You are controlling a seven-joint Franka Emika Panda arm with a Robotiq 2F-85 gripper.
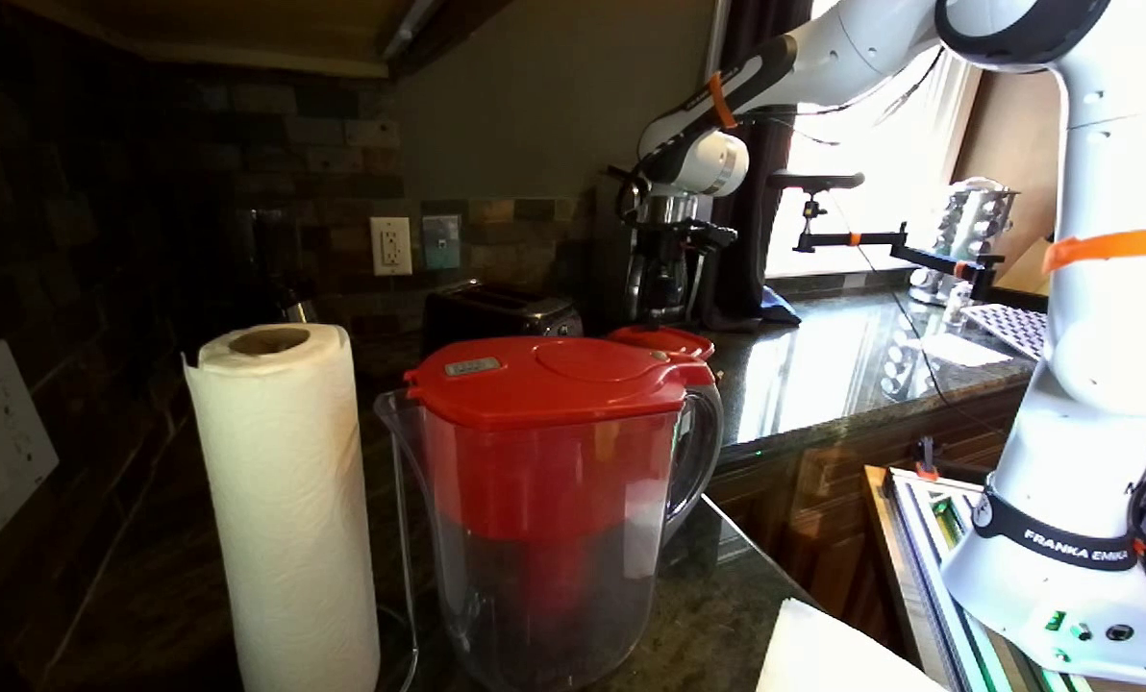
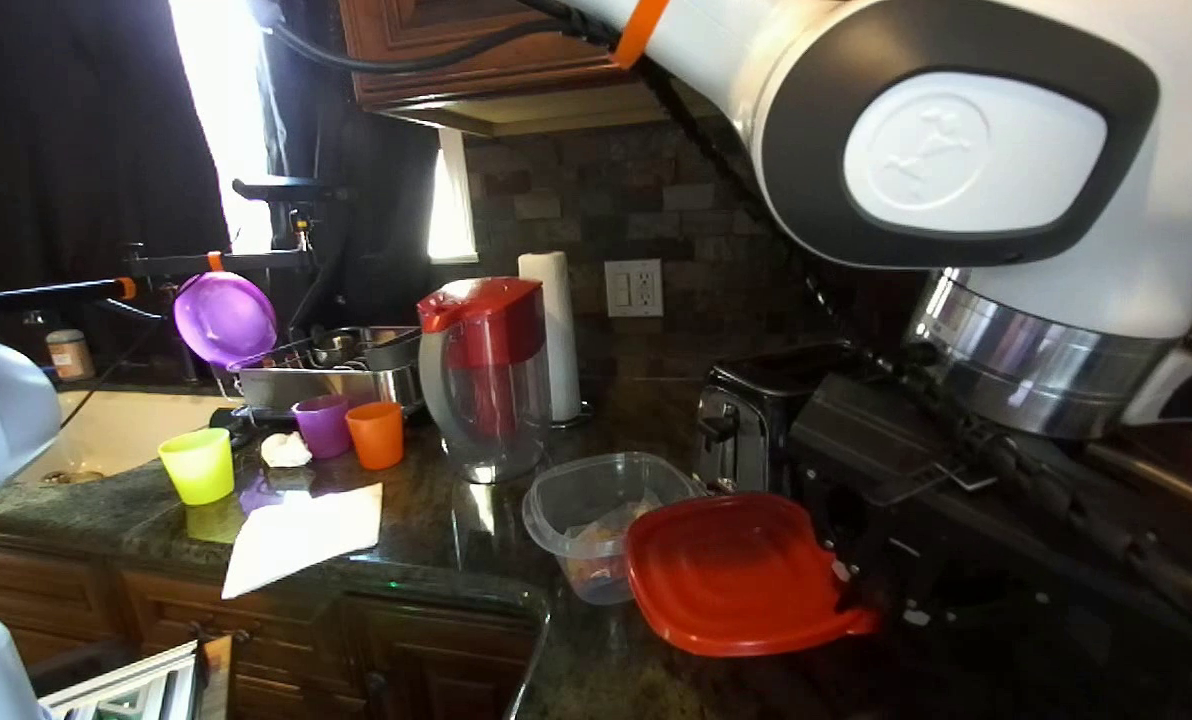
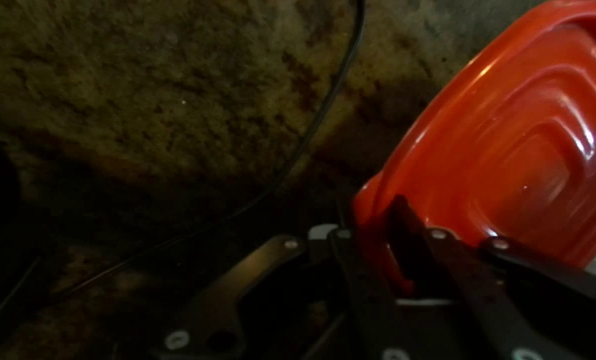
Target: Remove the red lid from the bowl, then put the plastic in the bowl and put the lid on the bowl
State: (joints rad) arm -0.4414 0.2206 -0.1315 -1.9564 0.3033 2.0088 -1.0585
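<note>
Exterior view, left of the frame: purple bowl, tilted. Below it, a yellow-green cup, upright. To its right, a crumpled white item, nature not determinable, then a purple cup and an orange cup, both upright. A white sheet lies below these.

Left of centre stands a clear pitcher with a red top; a paper towel roll stands upright behind it. At centre, the clear bowl sits upright on the counter; crumpled material lies inside, not clearly identifiable. Right of centre, the red lid, squarish with rounded corners, is tilted and partly overlaps the bowl in view; contact between the two cannot be determined. A black toaster stands behind.

Wrist view: a dark cord runs from upper centre to lower left. Lower centre, the gripper is clenched on one corner of the red lid, which fills the right side.
</note>
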